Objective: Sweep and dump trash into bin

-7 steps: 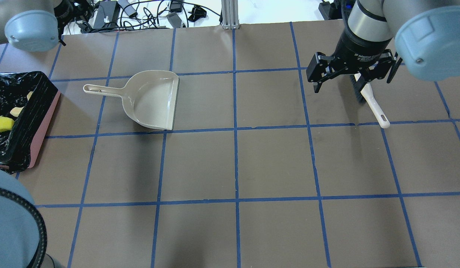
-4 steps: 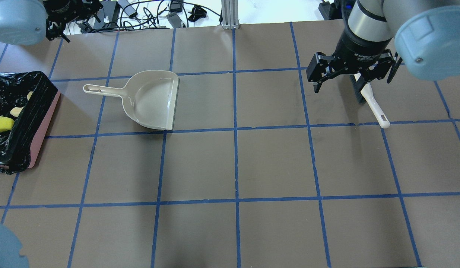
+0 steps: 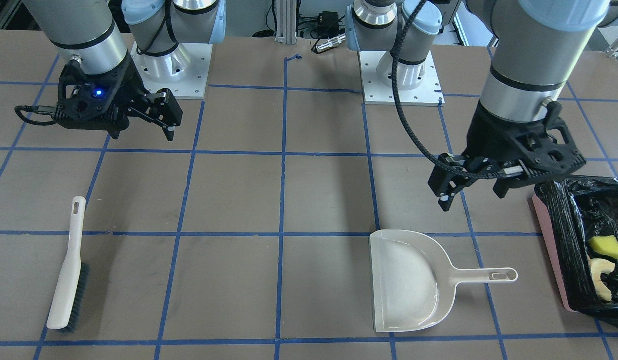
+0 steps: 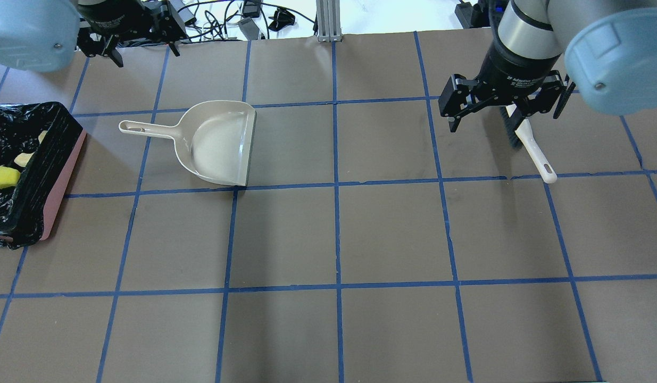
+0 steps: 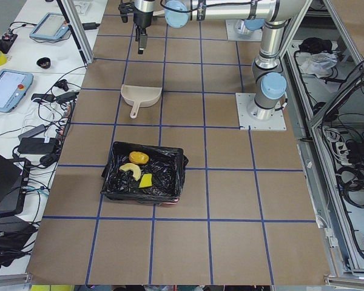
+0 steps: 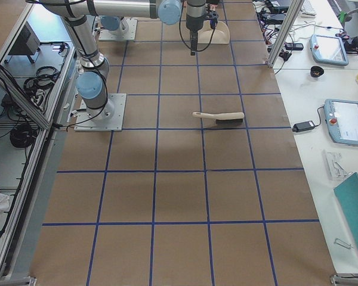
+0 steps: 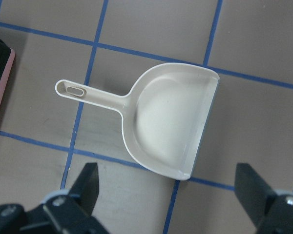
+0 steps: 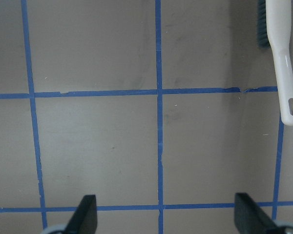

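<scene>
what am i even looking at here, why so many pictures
It's two robot arms bolted to a table, photographed at once from above, from the front, both ends and each wrist. Each arm ends in a two-finger claw: the left claw and the right claw are both open, holding nothing. On the table lie a beige dustpan and a white brush. At one end sits a bin lined with a black bag, holding a sponge chunk, a bread piece and an orange lump.

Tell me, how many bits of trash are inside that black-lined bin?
3, all in the bin: an orange lump at the end nearest the dustpan, a curved bread piece beside it, a yellow sponge chunk next to that. Folds of the bag could hide more.
</scene>
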You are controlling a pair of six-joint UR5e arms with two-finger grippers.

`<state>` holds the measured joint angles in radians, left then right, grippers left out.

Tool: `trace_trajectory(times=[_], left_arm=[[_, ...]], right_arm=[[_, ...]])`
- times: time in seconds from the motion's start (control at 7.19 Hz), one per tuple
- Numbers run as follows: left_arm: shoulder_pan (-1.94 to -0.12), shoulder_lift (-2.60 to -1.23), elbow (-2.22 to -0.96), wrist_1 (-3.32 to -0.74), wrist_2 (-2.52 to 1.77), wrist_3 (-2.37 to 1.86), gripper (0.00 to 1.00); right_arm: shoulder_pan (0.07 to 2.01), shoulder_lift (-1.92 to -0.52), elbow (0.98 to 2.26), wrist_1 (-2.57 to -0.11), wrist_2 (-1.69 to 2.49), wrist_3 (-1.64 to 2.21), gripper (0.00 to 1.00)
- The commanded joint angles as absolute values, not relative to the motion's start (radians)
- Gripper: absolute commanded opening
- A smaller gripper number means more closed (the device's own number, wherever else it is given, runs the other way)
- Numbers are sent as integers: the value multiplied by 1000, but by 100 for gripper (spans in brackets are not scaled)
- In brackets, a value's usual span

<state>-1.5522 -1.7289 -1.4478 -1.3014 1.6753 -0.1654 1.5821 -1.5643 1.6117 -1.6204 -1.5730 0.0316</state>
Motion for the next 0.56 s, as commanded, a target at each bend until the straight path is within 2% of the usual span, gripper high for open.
trace_trajectory(times=[0.0, 0.42], left_arm=[[-1586, -1665, -1524, -1360, 1631, -112, 100], [-1586, -1618, -1531, -1569, 1519, -17, 100]], right_arm=[[1582, -1565, 1611, -1620, -1578, 32, 100], [1578, -1559, 1605, -1631, -1566, 31, 100]])
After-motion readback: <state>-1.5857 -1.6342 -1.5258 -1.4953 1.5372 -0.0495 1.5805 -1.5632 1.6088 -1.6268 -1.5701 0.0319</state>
